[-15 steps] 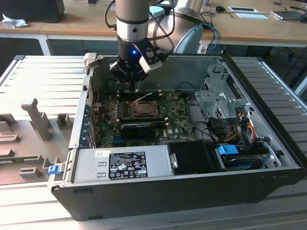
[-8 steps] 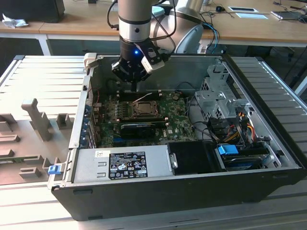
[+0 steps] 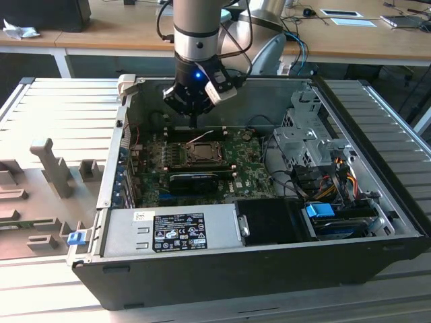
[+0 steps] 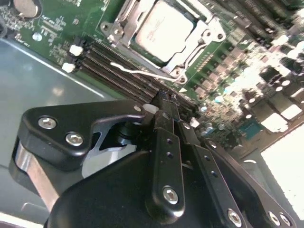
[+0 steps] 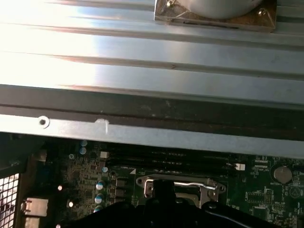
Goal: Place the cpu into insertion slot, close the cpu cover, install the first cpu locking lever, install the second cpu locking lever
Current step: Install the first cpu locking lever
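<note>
The arm (image 3: 197, 27) was a silver-grey cylinder with a black band (image 3: 197, 62) and a blue light (image 3: 197, 75), black cables (image 3: 162, 20) looping beside it. The gripper (image 4: 165, 100) was matte black, its plates fastened by silver screws (image 4: 47, 123).

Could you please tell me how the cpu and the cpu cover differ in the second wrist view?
The cpu is a solid square with a pale silver top; the cpu cover is a metal frame with an open window. The cpu sits in the middle; the cpu cover lies around its edges. Both look metallic and lie flat on the green board.
</note>
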Controlling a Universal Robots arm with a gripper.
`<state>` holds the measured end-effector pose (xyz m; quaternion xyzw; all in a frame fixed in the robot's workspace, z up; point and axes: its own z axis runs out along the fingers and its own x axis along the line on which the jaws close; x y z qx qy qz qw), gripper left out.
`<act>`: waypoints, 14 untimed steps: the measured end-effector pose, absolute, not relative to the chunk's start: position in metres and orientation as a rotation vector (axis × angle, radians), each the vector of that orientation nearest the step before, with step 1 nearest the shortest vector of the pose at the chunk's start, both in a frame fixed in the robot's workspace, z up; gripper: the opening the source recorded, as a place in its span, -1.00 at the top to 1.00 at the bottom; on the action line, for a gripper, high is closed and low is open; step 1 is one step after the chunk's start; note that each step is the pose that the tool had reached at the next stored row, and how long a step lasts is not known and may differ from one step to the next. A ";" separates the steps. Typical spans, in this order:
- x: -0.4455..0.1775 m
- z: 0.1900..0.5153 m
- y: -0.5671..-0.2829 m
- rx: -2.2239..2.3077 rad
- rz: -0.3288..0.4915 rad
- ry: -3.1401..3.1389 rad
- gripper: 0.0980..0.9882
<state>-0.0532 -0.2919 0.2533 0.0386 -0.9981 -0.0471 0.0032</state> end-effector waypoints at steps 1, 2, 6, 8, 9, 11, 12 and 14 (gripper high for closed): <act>-0.053 0.252 -0.292 0.119 -0.149 -3.131 0.98; -0.053 0.251 -0.292 0.119 -0.148 -3.135 0.98; -0.053 0.249 -0.292 0.120 -0.148 -3.140 0.98; -0.052 0.248 -0.292 0.120 -0.148 -3.140 0.98; -0.052 0.248 -0.292 0.120 -0.148 -3.140 0.98; -0.051 0.248 -0.292 0.120 -0.148 -3.140 0.98; -0.051 0.248 -0.292 0.120 -0.148 -3.140 0.98; -0.048 0.247 -0.292 0.120 -0.148 -3.140 0.98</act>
